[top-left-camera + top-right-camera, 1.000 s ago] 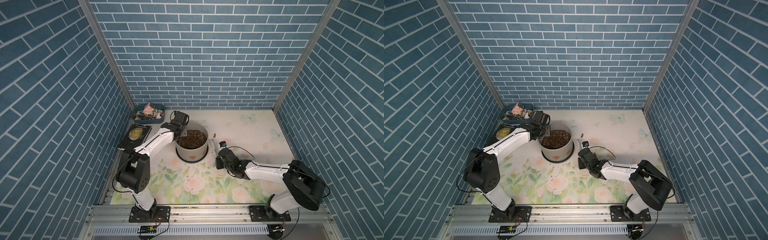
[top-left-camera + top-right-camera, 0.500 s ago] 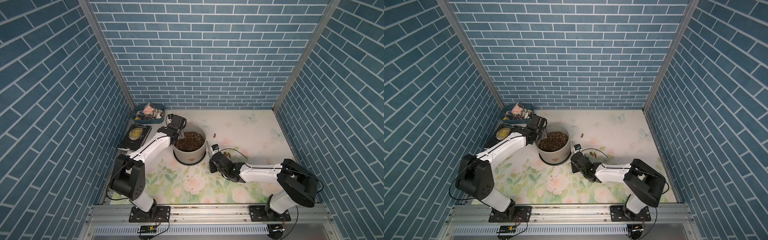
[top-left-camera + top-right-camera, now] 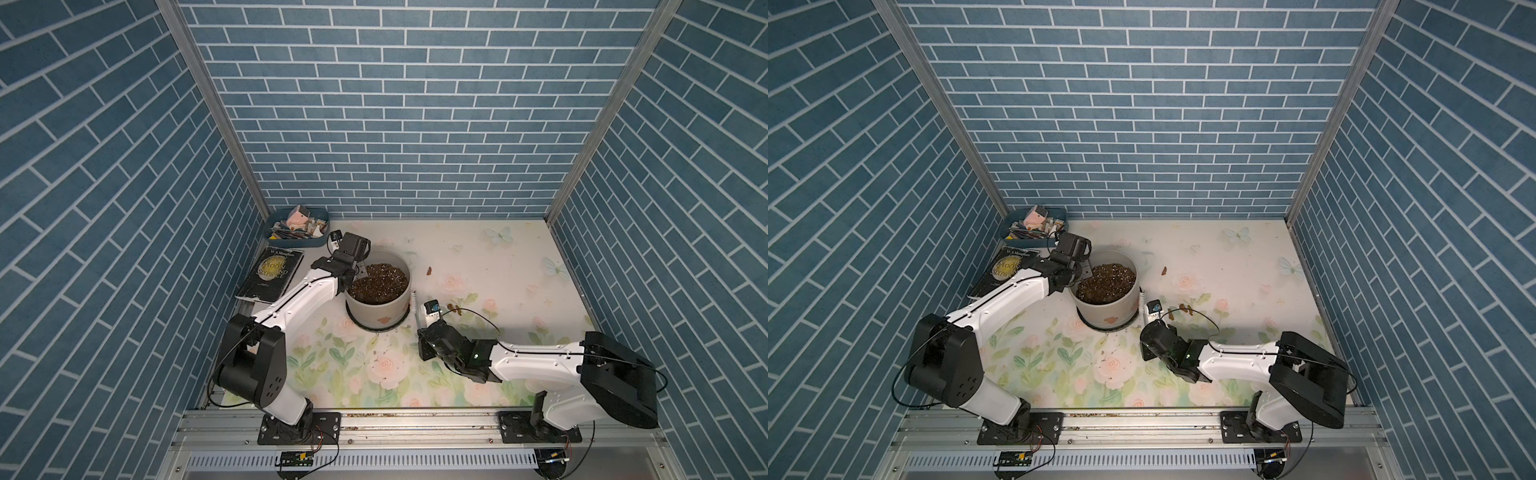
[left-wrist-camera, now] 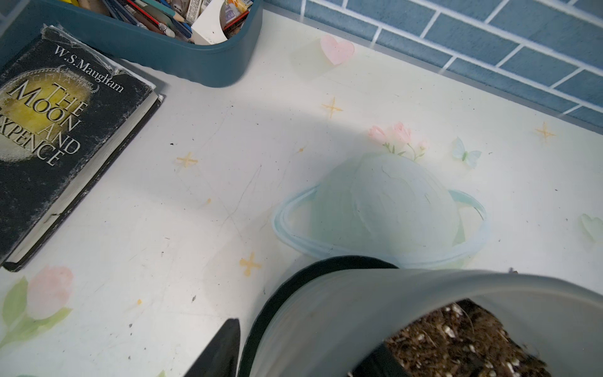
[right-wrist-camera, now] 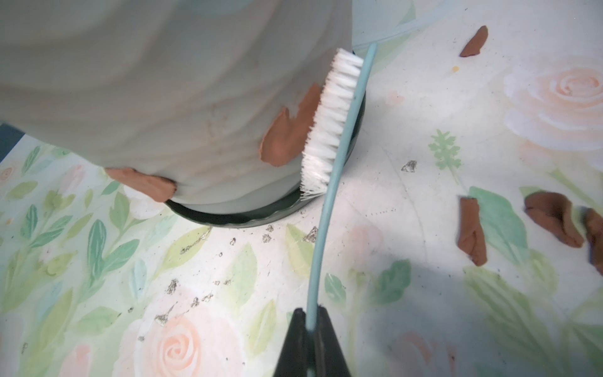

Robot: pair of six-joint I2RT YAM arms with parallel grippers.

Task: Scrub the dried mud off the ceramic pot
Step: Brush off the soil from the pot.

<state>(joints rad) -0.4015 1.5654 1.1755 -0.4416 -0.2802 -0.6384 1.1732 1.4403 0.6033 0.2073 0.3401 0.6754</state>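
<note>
The pale grey ceramic pot (image 3: pixel 376 311) (image 3: pixel 1105 309) stands on its black saucer, full of dark soil. My left gripper (image 3: pixel 358 274) (image 4: pixel 306 346) is shut on its rim, one finger inside and one outside the wall (image 4: pixel 326 310). My right gripper (image 3: pixel 420 332) (image 5: pixel 310 318) is shut on the pale blue handle of a brush (image 5: pixel 329 196). The white bristles (image 5: pixel 329 120) press on the pot's side beside a patch of dried mud (image 5: pixel 284 137). Another patch (image 5: pixel 143 182) sits low on the wall. Loose mud flakes (image 5: pixel 473 235) lie on the mat.
A blue tray (image 3: pixel 291 243) (image 4: pixel 195 62) of clutter sits in the back left corner, with a black book (image 3: pixel 272 274) (image 4: pixel 49 130) in front of it. Several mud flakes lie right of the pot. Soil crumbs (image 5: pixel 195 241) dot the floral mat. Brick walls close three sides.
The left gripper and the pot have shifted slightly toward the front. The right gripper with the brush has drawn forward and left, along the pot's side.
</note>
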